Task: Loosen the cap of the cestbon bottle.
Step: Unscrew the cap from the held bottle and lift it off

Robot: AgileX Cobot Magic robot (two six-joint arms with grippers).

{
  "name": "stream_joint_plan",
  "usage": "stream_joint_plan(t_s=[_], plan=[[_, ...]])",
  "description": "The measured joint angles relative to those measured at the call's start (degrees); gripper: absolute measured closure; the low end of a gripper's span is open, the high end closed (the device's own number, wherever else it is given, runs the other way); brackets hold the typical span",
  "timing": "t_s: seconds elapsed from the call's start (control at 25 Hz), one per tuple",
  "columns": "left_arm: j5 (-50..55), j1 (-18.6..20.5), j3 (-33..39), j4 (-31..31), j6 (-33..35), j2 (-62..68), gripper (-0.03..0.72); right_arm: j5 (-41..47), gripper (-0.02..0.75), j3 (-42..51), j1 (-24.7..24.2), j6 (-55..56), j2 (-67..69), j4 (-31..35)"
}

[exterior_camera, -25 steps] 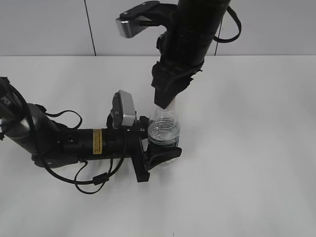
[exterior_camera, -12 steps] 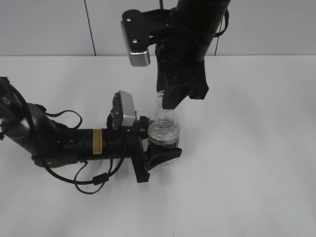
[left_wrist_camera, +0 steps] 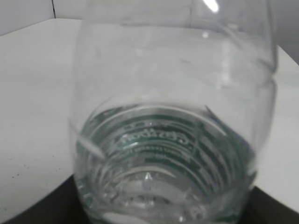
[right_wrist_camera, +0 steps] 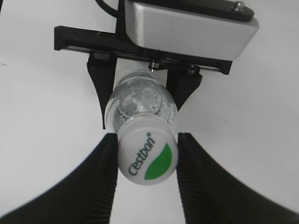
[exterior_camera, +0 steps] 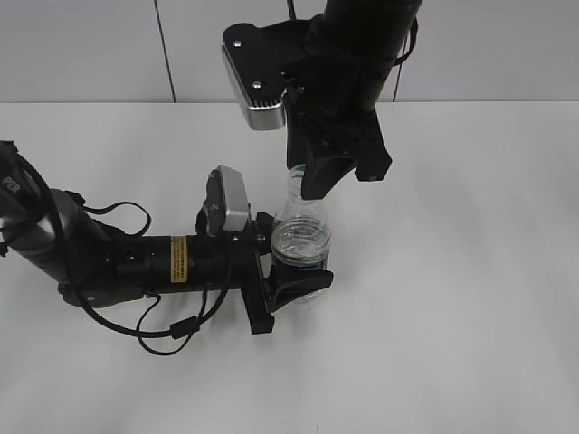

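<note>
"Cestbon" is printed on the cap and on the cestbon bottle's green label.

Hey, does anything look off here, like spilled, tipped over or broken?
Nothing stands out. The cestbon bottle stands upright in the left gripper, its cap is on between the right gripper's fingers, and no water shows on the table.

The white worktop carries the upright bottle near centre; the left arm lies at 9 o'clock.
</note>
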Motion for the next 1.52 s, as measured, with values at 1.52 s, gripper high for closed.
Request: stream_joint_plan(t_s=[1.52], plan=[[0.0, 0.0, 0.0, -0.05, -0.24, 0.0, 0.274, 0.02, 0.15, -0.85, 0.0, 88.17, -7.58, -4.96]])
